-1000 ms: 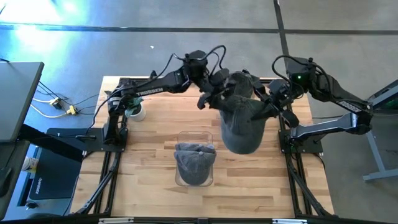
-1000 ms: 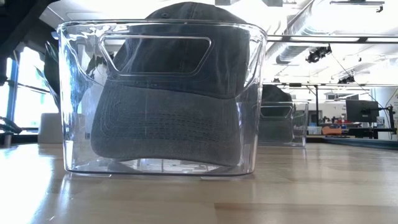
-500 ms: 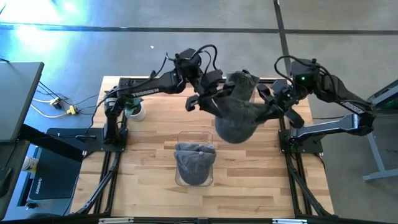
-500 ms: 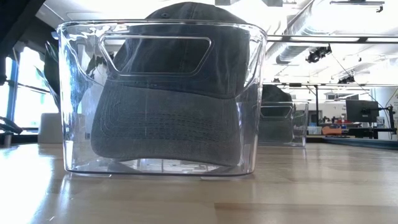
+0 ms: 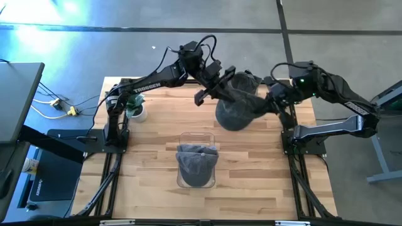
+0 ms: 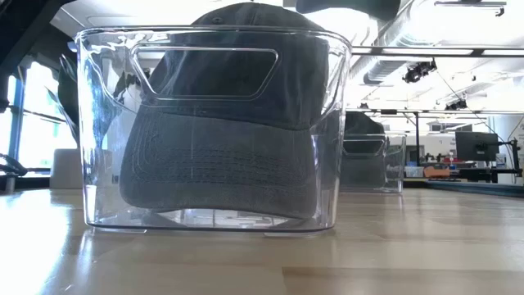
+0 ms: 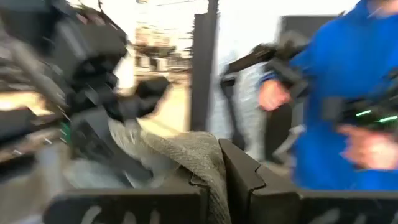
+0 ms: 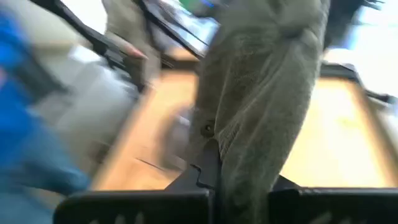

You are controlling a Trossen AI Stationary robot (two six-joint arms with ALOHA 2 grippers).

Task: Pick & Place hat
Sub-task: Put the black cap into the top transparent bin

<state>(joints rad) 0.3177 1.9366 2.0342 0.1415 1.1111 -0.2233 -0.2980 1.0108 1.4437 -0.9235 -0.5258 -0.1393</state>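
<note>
The held hat point(image 5: 237, 108) is dark grey, olive-grey close up; the hat point(image 5: 196, 164) in the bin point(image 6: 336, 123) is grey denim with rows of stitching on its brim; the bin is clear; the table point(image 5: 157, 157) is pale wood with a black frame; both arms are black; a person point(image 7: 348, 93) wears bright blue.

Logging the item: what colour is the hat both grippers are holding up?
Dark grey hat, clearest in the high view.
</note>
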